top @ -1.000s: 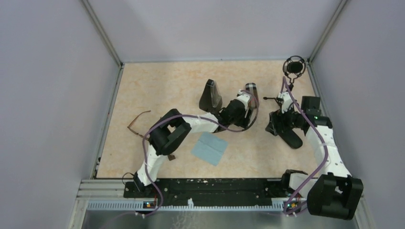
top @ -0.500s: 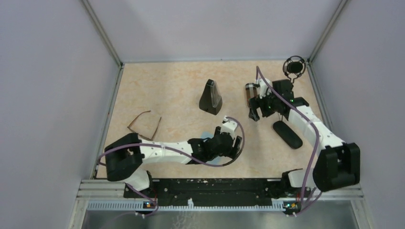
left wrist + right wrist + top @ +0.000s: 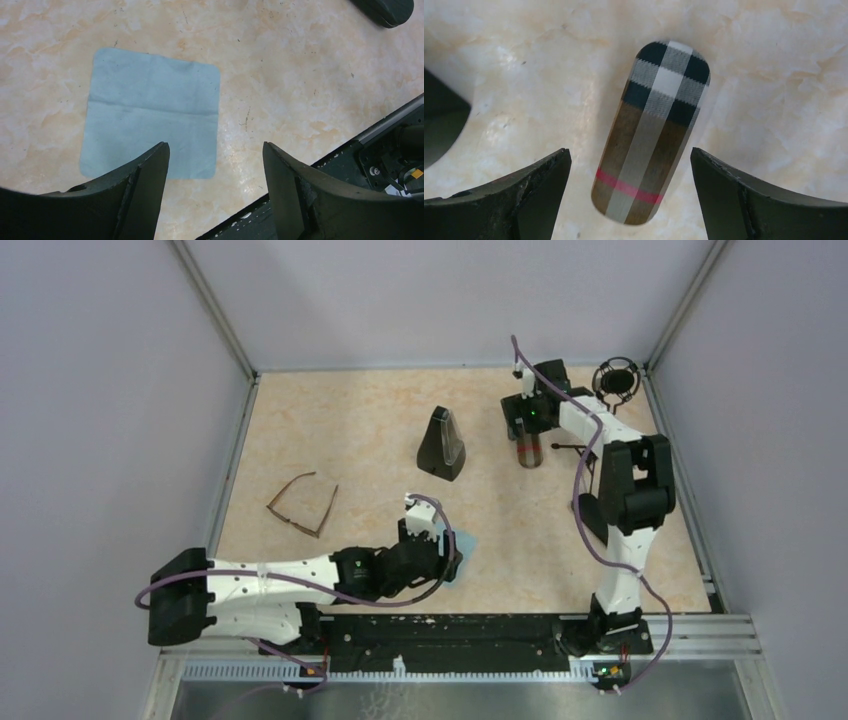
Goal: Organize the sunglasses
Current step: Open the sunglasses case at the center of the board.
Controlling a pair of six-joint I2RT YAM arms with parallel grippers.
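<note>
The brown-framed sunglasses (image 3: pixel 300 505) lie open on the table at the left, far from both grippers. The amber-lens pair does not show clearly; only a thin dark rod (image 3: pixel 562 448) lies beside the right arm. My left gripper (image 3: pixel 437 543) is open and empty above the near edge of a blue cloth (image 3: pixel 466 544); in its wrist view the gripper (image 3: pixel 215 150) hangs over the cloth's (image 3: pixel 150 112) corner. My right gripper (image 3: pixel 525 428) is open at the back right, above the plaid case (image 3: pixel 529 454). In its wrist view the gripper (image 3: pixel 630 155) straddles the near end of the case (image 3: pixel 654 135) without touching it.
A black triangular case (image 3: pixel 441 443) stands at the back centre. A black microphone-like object (image 3: pixel 615 378) stands in the back right corner. A black oblong case (image 3: pixel 387 10) lies right of the cloth. The black rail (image 3: pixel 390 145) marks the table's near edge.
My left arm has pulled back from the back centre to the near edge over the cloth. My right arm has swung from the black oblong case to the plaid case at the back.
</note>
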